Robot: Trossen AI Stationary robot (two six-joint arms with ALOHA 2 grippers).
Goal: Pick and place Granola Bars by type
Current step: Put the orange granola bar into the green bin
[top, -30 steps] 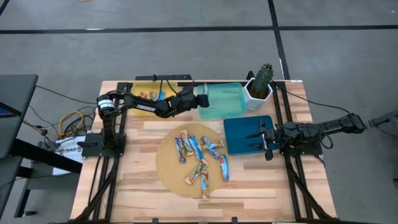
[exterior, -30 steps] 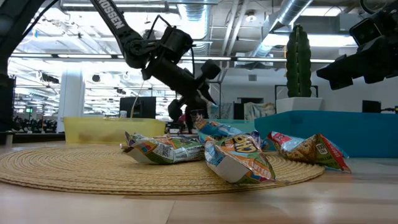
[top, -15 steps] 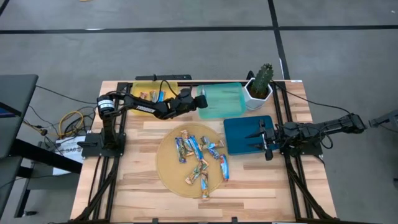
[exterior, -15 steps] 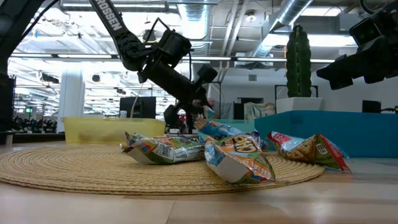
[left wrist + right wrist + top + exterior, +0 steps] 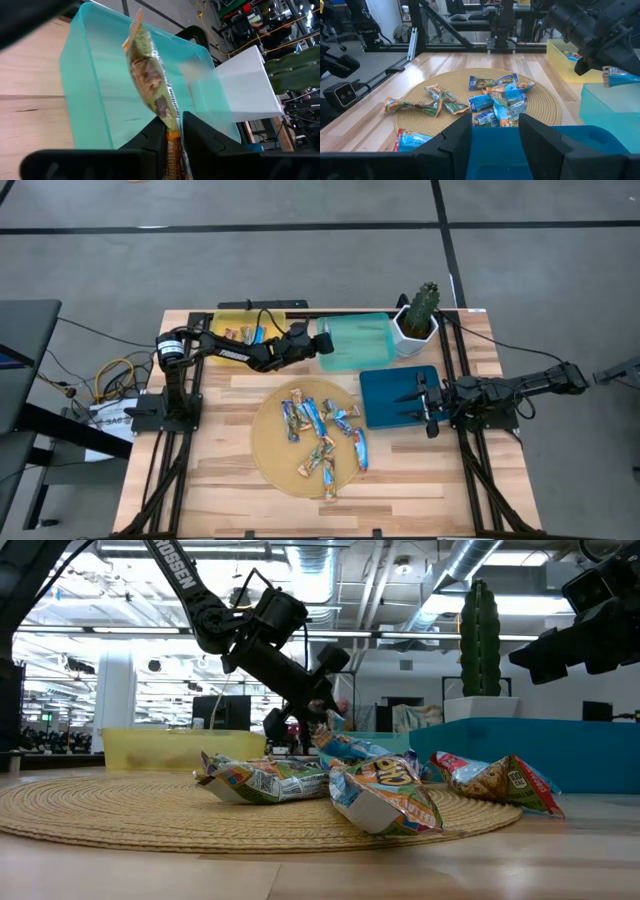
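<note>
Left gripper (image 5: 172,131) now lower over the teal tray (image 5: 90,75) than a second ago, fingers still pinching a tan bar (image 5: 150,85) but seemingly easing. Drop looks imminent. Right gripper (image 5: 495,131) spread, idle over the blue tray (image 5: 385,395).

Wooden table (image 5: 220,480) carries 3 trays: yellow (image 5: 232,319), teal (image 5: 362,340), blue (image 5: 385,395). Round woven mat (image 5: 272,442) at centre. Potted cactus (image 5: 419,313) just beside teal tray.

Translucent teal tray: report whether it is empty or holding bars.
Looks empty: the translucent teal tray shows bare floor; one green-wrapped granola bar hangs above it in the left pincer.
</note>
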